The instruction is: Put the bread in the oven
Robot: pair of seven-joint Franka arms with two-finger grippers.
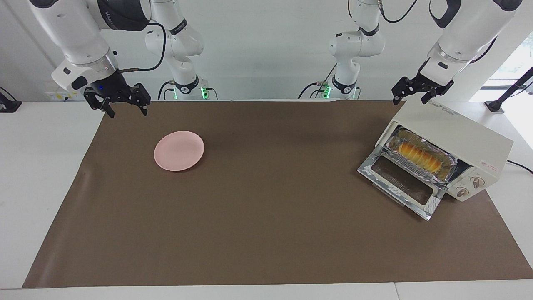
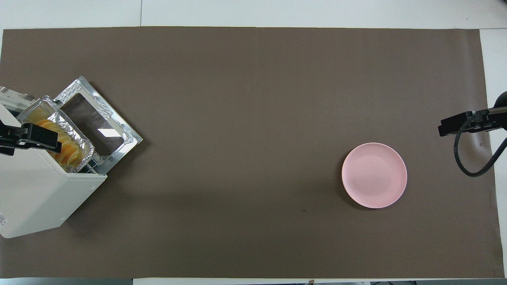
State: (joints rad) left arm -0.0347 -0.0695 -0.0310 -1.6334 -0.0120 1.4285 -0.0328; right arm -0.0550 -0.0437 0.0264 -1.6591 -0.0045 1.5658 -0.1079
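The yellow-orange bread [image 1: 417,156] lies in a crinkled foil tray [image 1: 402,137] in the mouth of the cream-white oven [image 1: 462,141], whose glass door [image 1: 402,185] is dropped open. The tray juts a little out of the opening. In the overhead view the bread [image 2: 69,152] and tray [image 2: 67,120] show at the oven's [image 2: 35,194] front. My left gripper [image 1: 412,98] hangs open and empty over the oven's top; it also shows in the overhead view [image 2: 35,138]. My right gripper [image 1: 125,106] is open and empty, up over the mat's edge at the right arm's end [image 2: 463,123].
A round pink plate [image 1: 179,150] [image 2: 374,175] lies bare on the brown mat [image 1: 266,216], toward the right arm's end. The oven stands at the left arm's end, with two knobs [image 1: 469,186] beside its door and a cable at its back.
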